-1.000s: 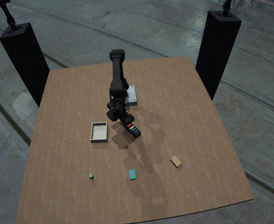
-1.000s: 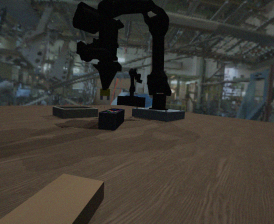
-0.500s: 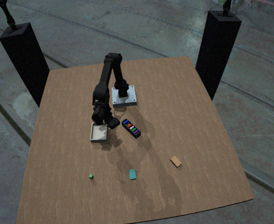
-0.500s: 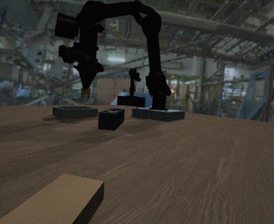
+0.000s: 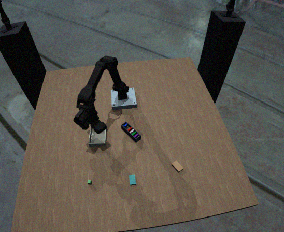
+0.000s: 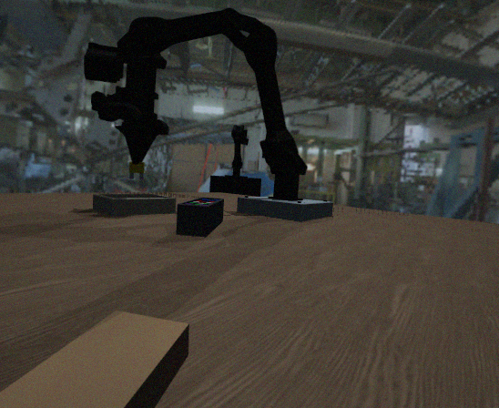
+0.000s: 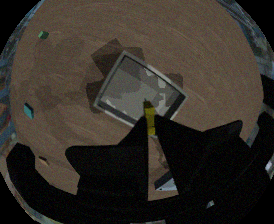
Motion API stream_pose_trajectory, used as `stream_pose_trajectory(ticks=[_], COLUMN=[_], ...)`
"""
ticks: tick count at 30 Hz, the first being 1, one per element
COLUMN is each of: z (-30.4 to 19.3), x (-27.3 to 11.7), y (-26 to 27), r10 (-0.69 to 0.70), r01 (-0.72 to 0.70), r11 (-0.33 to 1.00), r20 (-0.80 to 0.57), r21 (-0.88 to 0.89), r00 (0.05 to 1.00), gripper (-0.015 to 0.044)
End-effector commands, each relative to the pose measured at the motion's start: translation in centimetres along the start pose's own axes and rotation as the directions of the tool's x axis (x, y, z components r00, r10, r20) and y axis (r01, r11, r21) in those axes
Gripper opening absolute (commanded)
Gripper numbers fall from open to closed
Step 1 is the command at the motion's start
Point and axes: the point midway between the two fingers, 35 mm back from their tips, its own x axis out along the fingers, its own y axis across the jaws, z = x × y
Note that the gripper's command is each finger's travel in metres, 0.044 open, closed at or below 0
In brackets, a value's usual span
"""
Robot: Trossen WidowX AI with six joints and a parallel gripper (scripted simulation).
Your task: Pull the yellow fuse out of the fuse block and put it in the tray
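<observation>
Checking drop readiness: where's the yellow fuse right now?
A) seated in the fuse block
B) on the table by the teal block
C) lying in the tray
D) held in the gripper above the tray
D: the gripper is shut on the yellow fuse, hanging above the tray, clear of the fuse block.

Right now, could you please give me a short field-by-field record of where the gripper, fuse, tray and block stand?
gripper: shut on the yellow fuse, pointing down
yellow fuse: held in the air, clear of the block
tray: below the fuse, nothing seen in it
fuse block: apart from the tray, other fuses seated
release: not yet done
loose items: tan block, teal block, green cube
</observation>
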Motion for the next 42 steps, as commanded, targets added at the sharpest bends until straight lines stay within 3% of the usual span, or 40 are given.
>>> stream_pose_trajectory(ticks=[1,25,37,42], z=[0.2,0.2,0.2,0.2], x=[0.3,3.9,3.6,-0.1], y=[0.0,0.0,0.0,0.0], r10=[0.001,0.001,0.001,0.001], r01=[-0.001,-0.001,-0.001,-0.001], r11=[1.000,1.000,1.000,1.000], r20=[0.002,0.002,0.002,0.002], r21=[-0.011,-0.011,-0.004,-0.011], r00=[1.000,1.000,1.000,1.000], gripper=[0.0000,0.0000,0.0315,0.0330])
